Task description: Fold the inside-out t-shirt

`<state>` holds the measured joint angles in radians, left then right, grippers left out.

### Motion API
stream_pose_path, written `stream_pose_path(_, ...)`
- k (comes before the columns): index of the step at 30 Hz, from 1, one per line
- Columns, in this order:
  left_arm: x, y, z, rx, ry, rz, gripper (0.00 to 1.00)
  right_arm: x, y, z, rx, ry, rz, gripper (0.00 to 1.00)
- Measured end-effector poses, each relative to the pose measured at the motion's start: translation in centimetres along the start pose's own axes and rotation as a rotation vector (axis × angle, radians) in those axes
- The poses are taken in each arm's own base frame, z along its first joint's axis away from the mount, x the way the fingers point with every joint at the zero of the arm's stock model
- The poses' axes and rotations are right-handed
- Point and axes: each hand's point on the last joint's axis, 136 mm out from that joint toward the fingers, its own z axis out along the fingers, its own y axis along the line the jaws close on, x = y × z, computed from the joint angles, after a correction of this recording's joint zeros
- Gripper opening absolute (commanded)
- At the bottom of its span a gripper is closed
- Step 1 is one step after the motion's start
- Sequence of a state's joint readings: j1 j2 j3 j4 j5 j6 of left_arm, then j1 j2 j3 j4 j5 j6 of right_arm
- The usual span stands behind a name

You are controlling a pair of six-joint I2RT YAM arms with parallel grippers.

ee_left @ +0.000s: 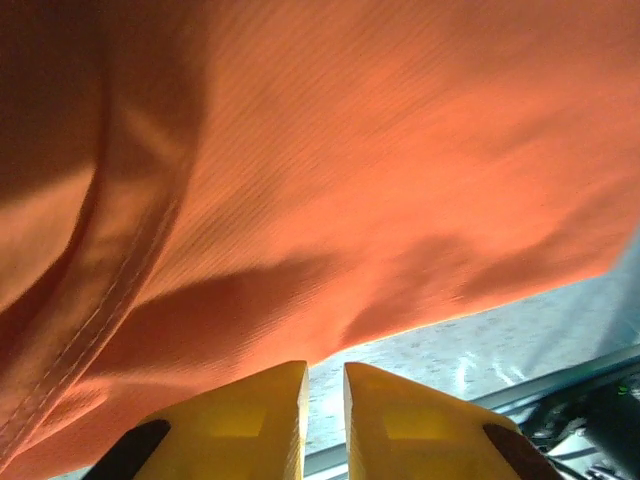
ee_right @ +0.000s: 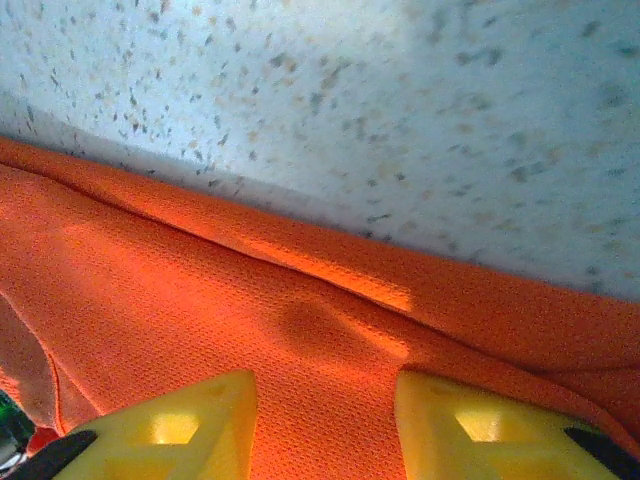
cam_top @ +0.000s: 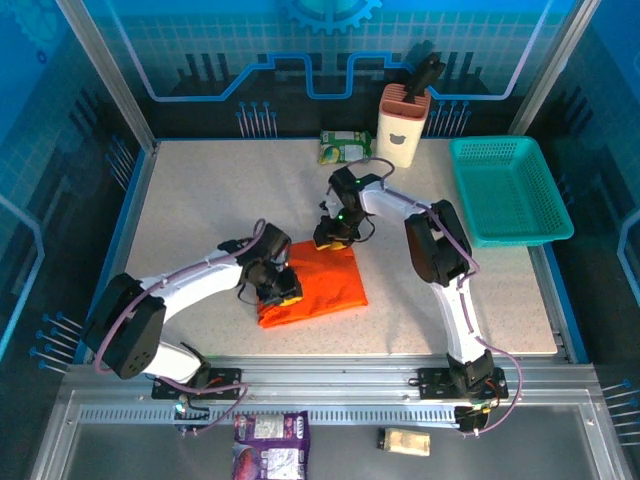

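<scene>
1. Nearest the lens in the left wrist view are the yellow fingers (ee_left: 250, 415) of the left hand (ee_left: 325, 372). They stand almost together, with a thin slit of desk showing between them and no cloth in it. I cannot tell whether that is a closed hand or a pinch about to be made.
2. Just beyond them hangs the inside-out t-shirt (cam_top: 318, 285), its stitched seam (ee_left: 110, 300) exposed. The cloth's edge looks raised off the desk (cam_top: 200, 200), probably so the fingers can get under a layer.
3. The shirt lies as a rough rectangle, already doubled over, near the middle of the desk and closer to its near edge. The left hand is at the shirt's left edge and the right hand (cam_top: 336, 230) at its far edge.
4. The right hand is open. In its wrist view the fingers stand well apart over the cloth, with a soft crease between them and nothing clamped. I judge it is lining up on the far edge while the left hand works the next fold.
5. A teal mesh basket (cam_top: 500, 148) sits at the desk's right edge toward the far right corner, well apart from the shirt. A beige holder (cam_top: 404, 130) with a dark tool in it stands at the far edge, and a green packet (cam_top: 345, 146) lies just beside it.
6. The holder bears a small cat-face mark. Print on the green packet, and on the purple packet (cam_top: 270, 440) and the tan packet (cam_top: 405, 440) below the near edge, is too small to read.
</scene>
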<state>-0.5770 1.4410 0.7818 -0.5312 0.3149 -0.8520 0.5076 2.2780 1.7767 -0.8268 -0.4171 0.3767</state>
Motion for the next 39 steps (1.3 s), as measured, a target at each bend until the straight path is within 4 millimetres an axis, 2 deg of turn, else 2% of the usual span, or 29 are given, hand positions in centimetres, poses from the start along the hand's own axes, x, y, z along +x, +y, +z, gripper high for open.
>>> stream_pose_path(5, 1.6, 3.1, 1.7, -0.05, 0.039, -0.063, 0.16, -0.5, -1.3, -0.7, -0.019, -0.021, 0.034, 0.43)
stream_pose_path(10, 0.0, 3.8, 1.9, -0.044, 0.016, -0.104, 0.16, 0.1, -2.7, -1.4, -0.006, -0.034, 0.058, 0.42)
stream_pose_path(13, -1.4, 4.1, 1.7, -0.027, 0.006, -0.134, 0.16, 1.3, -3.9, -2.0, 0.007, -0.036, 0.084, 0.42)
stream_pose_path(19, -5.8, 3.2, 1.5, -0.001, -0.021, -0.144, 0.15, 5.1, -6.3, -3.5, 0.046, -0.025, 0.148, 0.43)
stream_pose_path(26, -11.5, 0.8, 1.9, 0.021, -0.055, -0.089, 0.14, 12.1, -7.3, -3.9, 0.06, 0.014, 0.235, 0.44)
stream_pose_path(29, -13.7, -0.2, 2.2, 0.029, -0.068, -0.067, 0.14, 14.5, -6.9, -3.8, 0.027, 0.011, 0.283, 0.45)
stream_pose_path(32, -15.4, -1.0, 2.3, 0.037, -0.08, -0.049, 0.14, 16.3, -5.4, -3.0, -0.016, 0.015, 0.302, 0.44)
stream_pose_path(37, -17.2, -1.8, 2.2, 0.037, -0.093, -0.022, 0.16, 17.1, -1.6, -1.9, -0.069, 0.023, 0.264, 0.44)
stream_pose_path(39, -17.5, -1.6, 1.9, 0.024, -0.098, -0.022, 0.17, 17.1, -0.9, -2.1, -0.082, 0.016, 0.257, 0.45)
